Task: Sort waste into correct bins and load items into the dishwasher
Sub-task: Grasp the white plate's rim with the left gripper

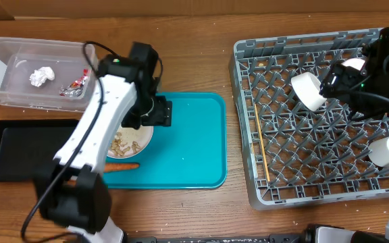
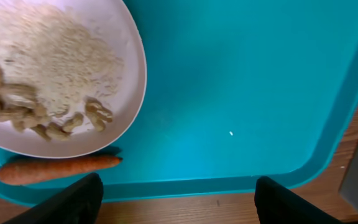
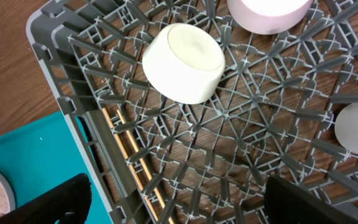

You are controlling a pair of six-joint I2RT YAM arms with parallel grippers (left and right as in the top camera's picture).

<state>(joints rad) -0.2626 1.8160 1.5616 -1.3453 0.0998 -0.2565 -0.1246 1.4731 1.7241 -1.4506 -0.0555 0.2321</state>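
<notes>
My left fingers [image 2: 73,202] hang over the teal tray [image 2: 241,93], spread wide with nothing between them. Below them the white plate [image 2: 132,74] rests on the tray's left part. It carries a heap of white rice [image 2: 61,56] and a cluster of brownish nuts [image 2: 42,121] along its lower side. The orange carrot [image 2: 55,169] lies flat on the tray just beside the plate's rim, pointing along the tray's near edge.

My right fingers [image 3: 316,202] are also spread wide and empty, above the grey dish rack [image 1: 242,88] on the right of the desk [image 1: 201,61]. The white cup [image 3: 185,62] sits tipped on the pegs in the rack's far half. The pale pink bowl [image 3: 269,15] is just past it, cut off by the edge of my wrist view. A white bowl [image 3: 356,127] sits further right in the rack, only partly seen. The 2 chopsticks [image 3: 132,162] lie side by side along the rack's left wall, down among the pegs.

At the desk's far left the clear tub [image 1: 5,50] holds the crumpled tissue [image 1: 40,76] and the red-and-silver wrapper [image 1: 75,86], a little apart from each other. The black tray [image 1: 19,152] lies just in front of the tub, close to the teal tray's left edge.
</notes>
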